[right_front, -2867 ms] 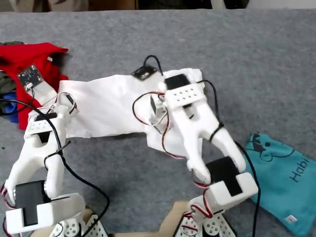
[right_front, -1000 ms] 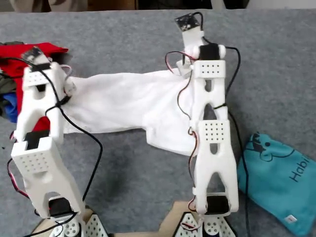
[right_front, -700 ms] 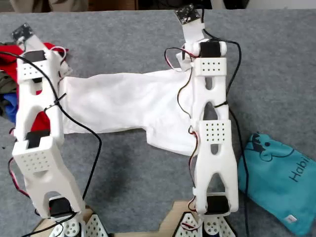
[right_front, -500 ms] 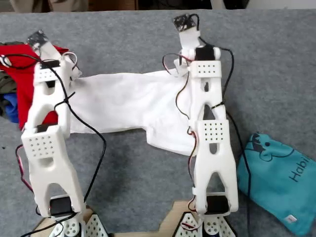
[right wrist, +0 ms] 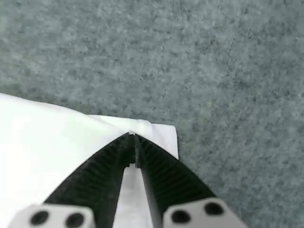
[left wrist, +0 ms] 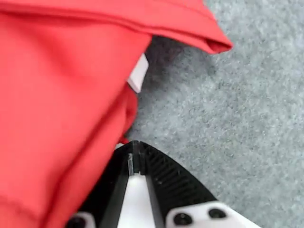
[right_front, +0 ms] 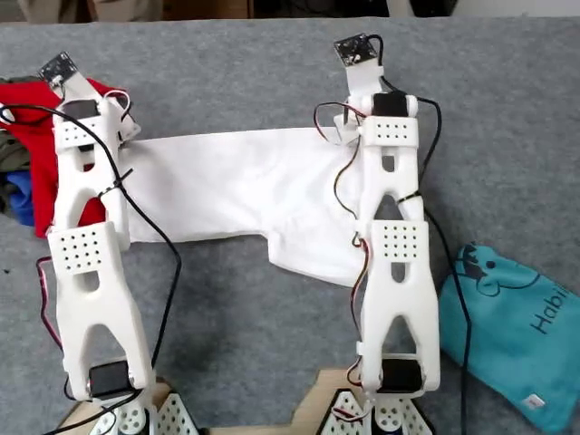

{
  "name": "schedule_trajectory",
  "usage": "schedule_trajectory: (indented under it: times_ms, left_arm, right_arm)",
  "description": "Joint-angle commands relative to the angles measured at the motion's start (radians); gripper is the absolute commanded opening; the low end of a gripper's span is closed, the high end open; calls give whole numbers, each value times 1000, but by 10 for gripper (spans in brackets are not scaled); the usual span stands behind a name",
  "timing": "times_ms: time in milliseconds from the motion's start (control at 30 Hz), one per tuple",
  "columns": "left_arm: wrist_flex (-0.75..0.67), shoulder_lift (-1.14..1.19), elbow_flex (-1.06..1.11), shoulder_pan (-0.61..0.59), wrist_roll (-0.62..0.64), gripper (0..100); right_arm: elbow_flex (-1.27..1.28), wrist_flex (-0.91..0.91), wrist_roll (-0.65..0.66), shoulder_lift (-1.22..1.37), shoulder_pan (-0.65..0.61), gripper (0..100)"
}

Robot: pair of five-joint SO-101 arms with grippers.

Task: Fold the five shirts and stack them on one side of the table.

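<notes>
The white shirt [right_front: 236, 186] lies spread flat across the middle of the grey table [right_front: 227, 344], stretched sideways between the two arms, with one flap hanging down toward the near edge beside the right arm. And the right end effector [right wrist: 131, 137] has it: the black jaws are pinched tight on the shirt's far corner, and the wrist view shows the cloth bunched into a small fold right at the tips, with bare table beyond. Over on the other side, the left end effector [left wrist: 134, 152] is clamped down too, jaws pressed together with nothing between them, and the high view shows the shirt's opposite end lying just beside that arm's tip. So that is one end gripped, with the rest of the fabric lying smooth.

Just beside the left end effector sits the red shirt [right_front: 36, 100], rumpled at the far left of the table, a small white tag [left wrist: 137, 77] showing at its edge in the left wrist view. A blue garment [right_front: 18, 195] peeks out under the red one at the table's left edge. Well apart, on the near right, a teal cloth bag lies flat.
</notes>
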Motion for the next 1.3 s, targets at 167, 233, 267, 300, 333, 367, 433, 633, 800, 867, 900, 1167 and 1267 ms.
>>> schedule_trajectory:
  times_ms: [167,233,267,300,333,367,433,633,800,867,900,1167,1267]
  left_arm:
    - [278,-10,-493,9,-3,19]
    - [377,-4,-611,21,-26,19]
    - [408,-12,-623,29,-54,19]
    - [427,-13,-609,40,-87,19]
    - [446,-15,-608,44,-118,19]
    - [476,-19,-611,49,-137,19]
    - [528,-24,-612,49,-155,19]
    - [582,-79,-611,3,-163,19]
    - [583,-140,-611,-9,-242,19]
    - [585,-165,-611,-15,-272,19]
    - [585,-174,-611,-18,-285,19]
    - [585,-266,-485,-75,-338,18]
    - [585,-366,-287,-94,-336,19]
  right_arm:
    - [-205,235,6,-213,-48,5]
    - [-183,298,12,-291,-58,9]
    - [-189,330,34,-321,-65,9]
    - [-196,364,66,-348,-76,9]
    - [-202,391,103,-372,-90,9]
    - [-196,397,138,-394,-101,9]
    - [-174,397,199,-432,-113,5]
    - [19,397,278,-596,-148,5]
    - [361,397,281,-846,-228,5]
    - [516,393,285,-951,-269,5]
    - [588,393,299,-995,-291,5]
    - [1000,384,517,-1161,-361,5]
    - [1116,391,532,-1196,-355,5]
